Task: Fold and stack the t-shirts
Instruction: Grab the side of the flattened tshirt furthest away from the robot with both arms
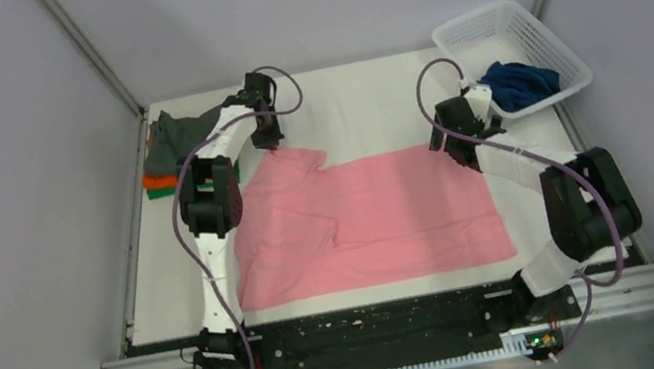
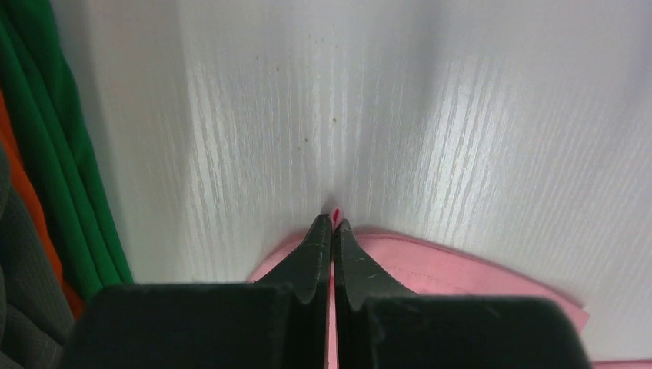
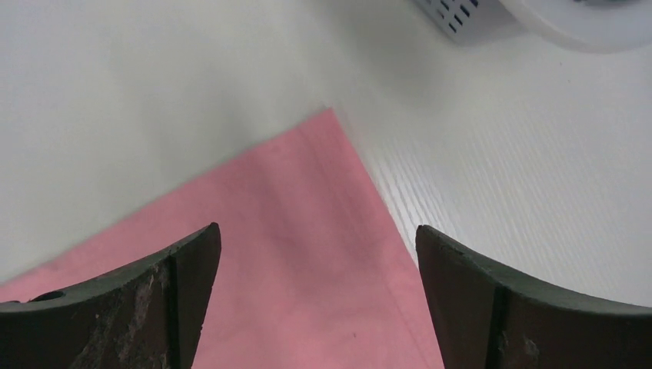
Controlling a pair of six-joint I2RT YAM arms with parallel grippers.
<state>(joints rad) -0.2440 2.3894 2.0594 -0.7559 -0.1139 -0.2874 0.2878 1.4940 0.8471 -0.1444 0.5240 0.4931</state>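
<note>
The top view looks down from above and behind the arm bases and takes in the whole tabletop (image 1: 368,96): the spread pink t-shirt (image 1: 390,219), the folded stack (image 1: 173,142) far left, the white basket (image 1: 487,11) far right. The left wrist view sits low and very close behind the left claw (image 2: 332,221), looking steeply down at the tabletop and the shirt's far-left corner, with the stack at its left margin. The right wrist view looks steeply down, close, between the right claw (image 3: 315,228) fingers at the shirt's far-right corner, with the basket at its top edge. All three views share the pink t-shirt.

White lattice basket (image 1: 543,41) on table (image 1: 370,104)
</note>
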